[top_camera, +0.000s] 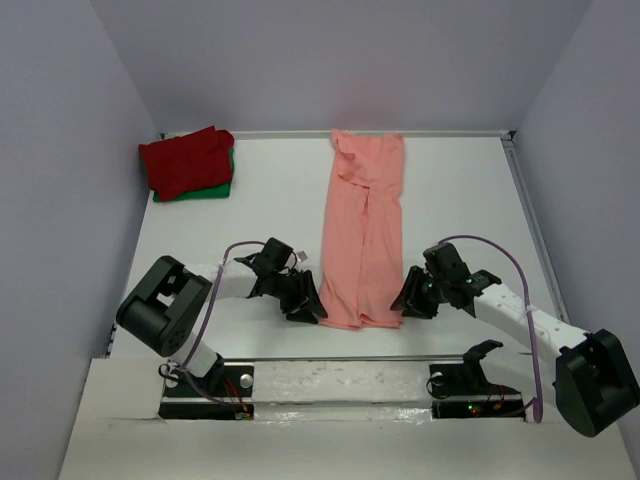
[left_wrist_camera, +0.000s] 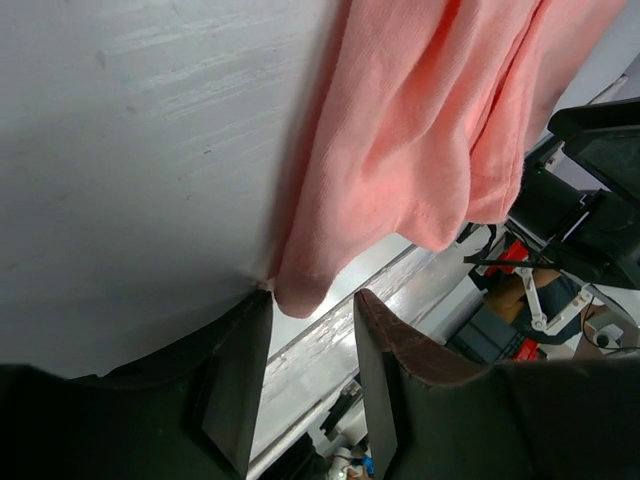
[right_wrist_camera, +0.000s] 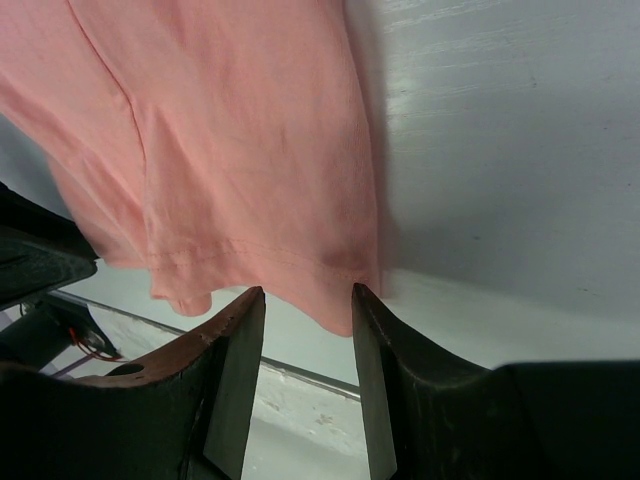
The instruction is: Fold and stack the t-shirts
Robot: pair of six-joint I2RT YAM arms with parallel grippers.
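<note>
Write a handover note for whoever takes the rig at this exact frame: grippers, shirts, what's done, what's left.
Left gripper: open, jaws either side of the near left hem corner of the salmon-pink shirt, not clamped.
Right gripper: open, likewise at the near right hem corner.
Shirts: the salmon-pink shirt lies as a long strip down the middle of the table; the dark red shirt sits folded on the green shirt in the far left corner.
Done: two shirts folded and stacked; pink one narrowed lengthwise.
Left: probably grip both hem corners, fold toward the collar, then add it to the stack.
</note>
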